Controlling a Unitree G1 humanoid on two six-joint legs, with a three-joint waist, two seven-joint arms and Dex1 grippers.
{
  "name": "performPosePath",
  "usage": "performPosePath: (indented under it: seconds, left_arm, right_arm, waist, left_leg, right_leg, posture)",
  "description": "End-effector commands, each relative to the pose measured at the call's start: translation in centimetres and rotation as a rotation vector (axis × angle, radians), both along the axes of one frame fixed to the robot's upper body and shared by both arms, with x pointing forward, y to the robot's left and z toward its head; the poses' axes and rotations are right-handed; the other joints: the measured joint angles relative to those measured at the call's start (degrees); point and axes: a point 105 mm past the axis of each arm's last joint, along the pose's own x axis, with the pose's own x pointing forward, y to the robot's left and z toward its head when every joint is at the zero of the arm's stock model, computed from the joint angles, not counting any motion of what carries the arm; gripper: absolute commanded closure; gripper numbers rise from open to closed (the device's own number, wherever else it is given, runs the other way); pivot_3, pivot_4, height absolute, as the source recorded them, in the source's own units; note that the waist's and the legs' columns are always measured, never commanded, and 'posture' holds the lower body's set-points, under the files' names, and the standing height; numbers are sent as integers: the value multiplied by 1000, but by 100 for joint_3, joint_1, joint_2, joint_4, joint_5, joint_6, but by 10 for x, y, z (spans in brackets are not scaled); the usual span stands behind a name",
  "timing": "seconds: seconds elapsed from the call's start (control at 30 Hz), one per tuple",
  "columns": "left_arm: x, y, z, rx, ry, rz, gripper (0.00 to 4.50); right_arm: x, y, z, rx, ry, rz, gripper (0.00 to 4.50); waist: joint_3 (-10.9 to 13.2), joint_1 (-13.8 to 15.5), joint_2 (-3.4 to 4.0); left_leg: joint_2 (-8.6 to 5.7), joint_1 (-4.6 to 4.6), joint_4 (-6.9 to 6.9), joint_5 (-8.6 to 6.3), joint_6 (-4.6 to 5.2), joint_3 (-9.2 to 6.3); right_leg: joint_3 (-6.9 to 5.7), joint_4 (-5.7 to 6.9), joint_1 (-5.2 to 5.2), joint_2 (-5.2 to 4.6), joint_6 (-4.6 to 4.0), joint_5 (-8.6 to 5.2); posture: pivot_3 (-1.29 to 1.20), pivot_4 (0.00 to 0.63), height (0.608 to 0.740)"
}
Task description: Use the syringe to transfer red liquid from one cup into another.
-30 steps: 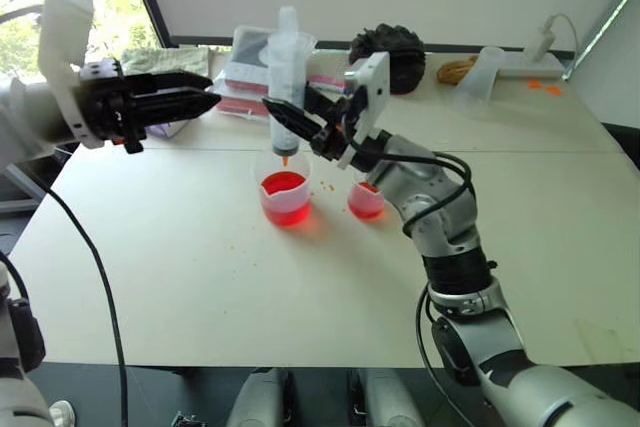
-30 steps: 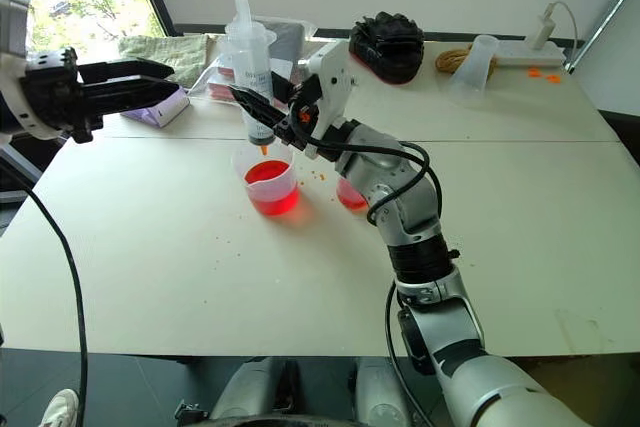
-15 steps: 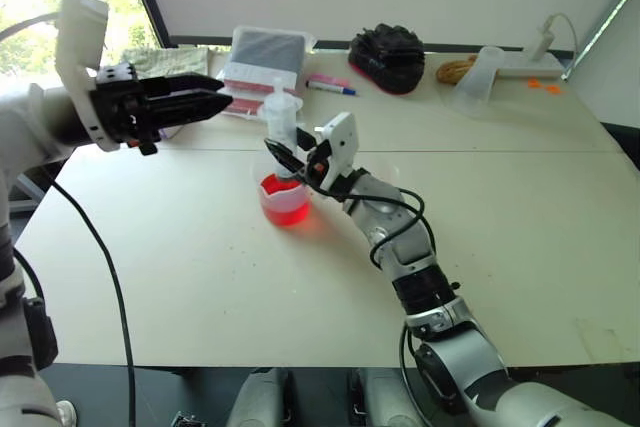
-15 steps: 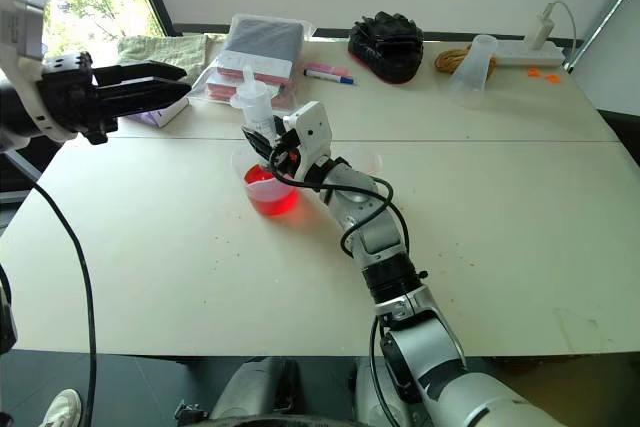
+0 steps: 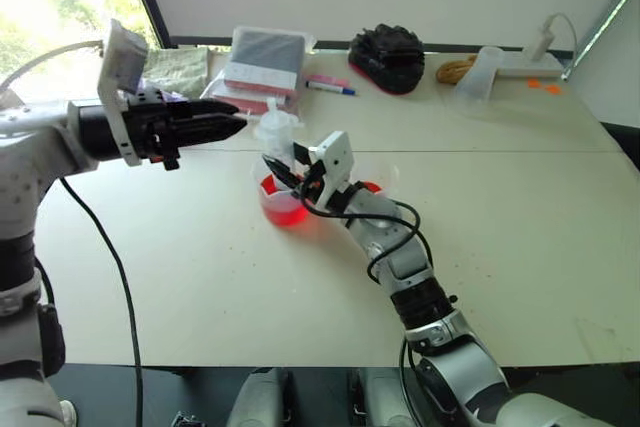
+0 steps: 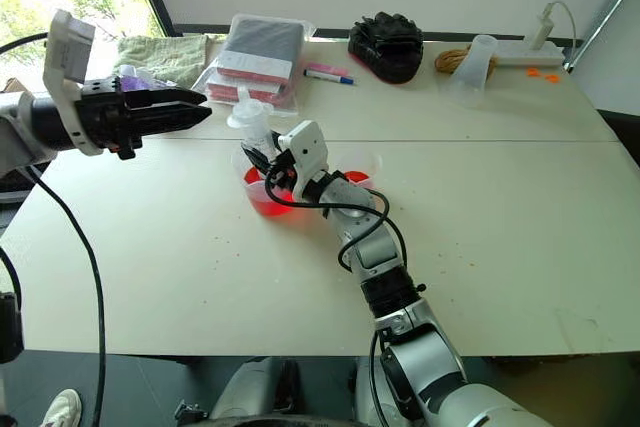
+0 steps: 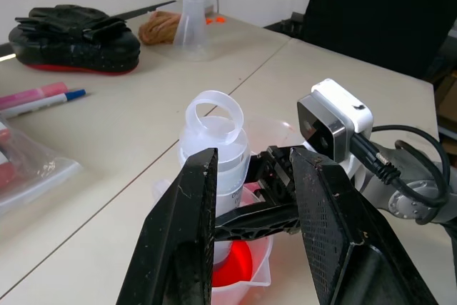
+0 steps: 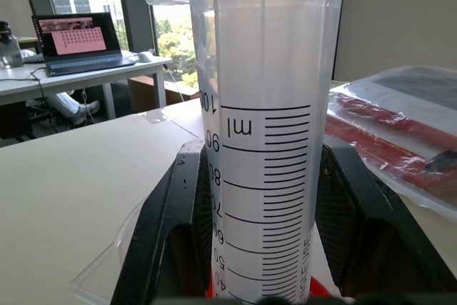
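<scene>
The big cup (image 5: 283,202) of red liquid (image 5: 285,209) sits near the middle of the table (image 5: 200,277), and everything here is placed from it.

Close by, to the left of the big cup is the left gripper (image 5: 222,125). It hangs in the air above the table and points toward the cup. Its two black fingers are apart and hold nothing.

Right over the big cup stands the syringe (image 5: 277,137). It is upright, with its low end down inside the cup, so the tip is likely in or near the red liquid. The plunger's ring (image 7: 211,115) sticks up on top.

Just to the right of the big cup is the right gripper (image 5: 291,172). Its fingers are squeezed tight on the syringe barrel.

A bit further right, partly behind the right arm, is the smaller cup (image 5: 366,190), with a little red in it.

The job now looks like filling the syringe. To do it well, the right gripper should keep the barrel straight and the tip under the liquid. The left gripper should take the ring gently and pull slowly upward, so the cup does not tip.
</scene>
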Motion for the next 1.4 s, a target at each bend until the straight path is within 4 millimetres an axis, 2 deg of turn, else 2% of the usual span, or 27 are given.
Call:
performPosePath:
  seconds: [0.03, 0.57, 1.0, 1.13, 1.17, 1.4]
  left_arm:
    - [1, -5, 7, 3, -45, -5, 2828]
    - [12, -25, 4, 2, -35, -48, 2828]
    - [21, -36, -10, -3, 13, -51, 2828]
    - [23, -36, -12, -5, 15, -40, 4007]
    - [23, -36, -12, -5, 16, -39, 4448]
    - [20, -37, -13, 1, 15, -45, 4479]
  right_arm:
    - [-8, 3, 18, 29, -57, 24, 3126]
    - [-13, 7, 14, 3, -66, 44, 3126]
    - [-12, 7, 14, 0, -68, 34, 3126]
    - [-13, 7, 12, -1, -64, 33, 3126]
    - [-13, 7, 12, -2, -63, 34, 3126]
    - [-15, 9, 11, -3, -58, 43, 3126]
  waist:
    - [0, 4, 0]
    - [0, 2, 0]
    - [0, 3, 0]
    - [0, 3, 0]
    - [0, 3, 0]
    - [0, 2, 0]
  left_leg:
    - [0, 0, 0, 0, 0, 0]
    - [-1, -1, 0, 0, 0, 0]
    - [0, 0, 0, 0, 0, 0]
    - [0, 0, 0, 0, 0, 0]
    - [0, 0, 0, 0, 0, 0]
    - [0, 0, 0, 0, 0, 0]
  right_leg:
    - [0, 0, 0, 0, 0, 0]
    - [0, 1, 0, 2, 0, 0]
    - [0, 1, 0, 2, 0, 0]
    - [0, 1, 0, 1, 0, 0]
    - [0, 1, 0, 1, 0, 0]
    - [0, 1, 0, 1, 0, 0]
  posture:
    - [0, 150, 740]
    - [0, 150, 740]
    - [0, 150, 740]
    - [0, 150, 740]
    - [0, 150, 740]
    - [0, 150, 740]
